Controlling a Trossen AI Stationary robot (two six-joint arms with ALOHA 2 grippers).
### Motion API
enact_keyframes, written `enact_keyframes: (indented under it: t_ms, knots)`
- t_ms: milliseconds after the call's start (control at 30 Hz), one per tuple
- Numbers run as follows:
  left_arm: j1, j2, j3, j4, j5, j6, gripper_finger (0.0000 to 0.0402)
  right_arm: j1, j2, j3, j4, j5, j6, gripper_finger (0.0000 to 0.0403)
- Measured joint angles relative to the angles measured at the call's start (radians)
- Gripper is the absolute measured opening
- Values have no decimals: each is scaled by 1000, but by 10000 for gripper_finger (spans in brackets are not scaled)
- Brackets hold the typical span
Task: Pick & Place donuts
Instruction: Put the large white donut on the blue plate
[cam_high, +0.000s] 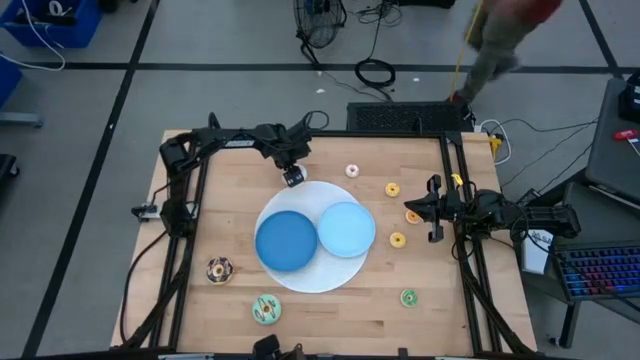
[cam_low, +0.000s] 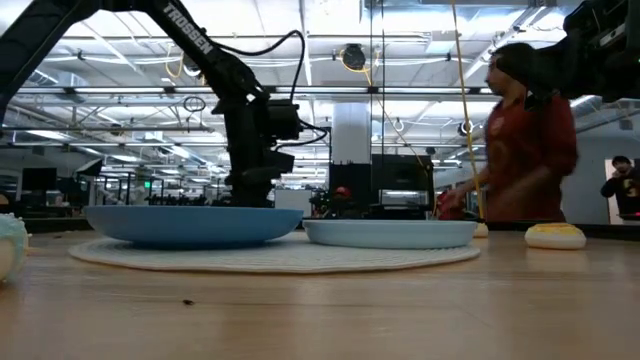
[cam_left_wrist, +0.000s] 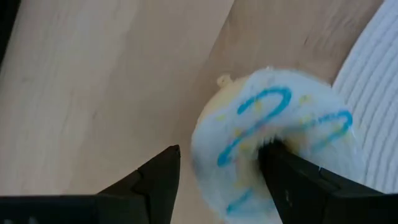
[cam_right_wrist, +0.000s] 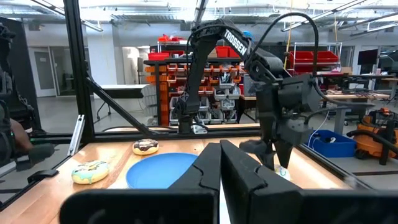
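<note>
The white donut (cam_left_wrist: 273, 124), iced with blue stripes, lies on the wood beside the white round mat (cam_left_wrist: 373, 74). My left gripper (cam_left_wrist: 217, 180) is open above it at the mat's far edge (cam_high: 292, 176), one finger in the hole and the other outside the ring. The chocolate donut (cam_high: 219, 268) and green donut (cam_high: 266, 309) lie near the table's near-left part. Tiny donuts lie on the right: pink (cam_high: 352, 171), yellow (cam_high: 392, 189), orange (cam_high: 412, 216), yellow (cam_high: 398, 240), green (cam_high: 408, 297). My right gripper (cam_right_wrist: 219, 180) is shut and waits at the right edge (cam_high: 435, 215). My left gripper comes at the white donut from above, pointing down. One finger (cam_left_wrist: 292, 180) stands in the donut's hole against the ring's inner side (cam_left_wrist: 267, 146). The other finger (cam_left_wrist: 155, 183) stands outside the ring, a small gap from it. The donut lies flat on the table.
A dark blue plate (cam_high: 287, 240) and a light blue plate (cam_high: 347, 228) sit side by side on the mat (cam_high: 312, 280) at the table's middle. A person in a red top (cam_low: 525, 140) stands beyond the far edge. Bare wood lies left of the mat.
</note>
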Motion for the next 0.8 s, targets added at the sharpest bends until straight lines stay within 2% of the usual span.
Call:
enact_keyframes:
  t_ms: [333,433,667,733,800]
  knots:
    - [-9,37,2,19,-14,32,218,0,0,0,0,0,0,0]
    - [-16,9,-2,11,-34,57,178,0,0,0,0,0,0,0]
    - [-37,-106,-2,13,-49,91,26,0,0,0,0,0,0,0]
    - [-43,-150,-2,11,-48,78,17,0,0,0,-1,0,0,0]
    - [-54,-200,-2,-11,-49,64,27,0,0,0,0,0,0,0]
